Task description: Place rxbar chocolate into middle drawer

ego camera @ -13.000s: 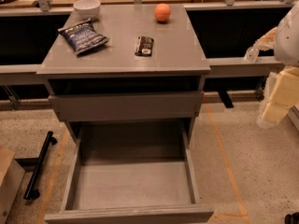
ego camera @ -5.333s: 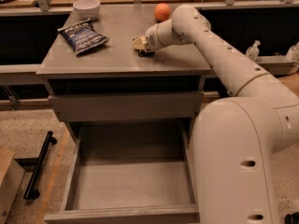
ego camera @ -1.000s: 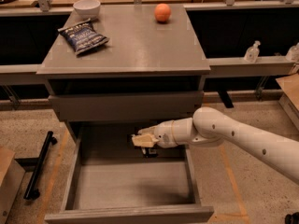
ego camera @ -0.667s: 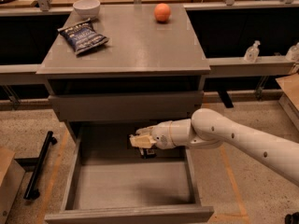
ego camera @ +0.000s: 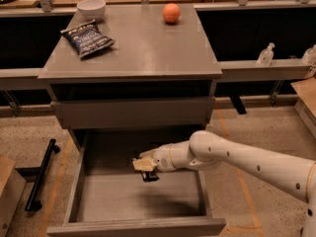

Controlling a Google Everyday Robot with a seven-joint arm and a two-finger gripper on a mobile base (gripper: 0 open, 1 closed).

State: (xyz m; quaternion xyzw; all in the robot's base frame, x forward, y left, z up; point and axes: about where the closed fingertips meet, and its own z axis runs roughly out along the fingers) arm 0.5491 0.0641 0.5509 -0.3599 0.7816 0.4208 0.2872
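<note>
The middle drawer is pulled out below the cabinet, its grey floor and front board showing. My gripper reaches in from the right and hangs over the back half of the drawer floor. It is shut on the rxbar chocolate, a small black bar that sticks out beneath the fingers, a little above the floor. The white arm crosses the drawer's right wall.
On the cabinet top lie a dark-blue chip bag, a white bowl and an orange. A closed drawer front sits above the open one. A black bar lies on the floor at left. A sanitizer bottle stands at right.
My gripper has carried the bar from the cabinet top down into the open drawer. Nothing else has moved.
</note>
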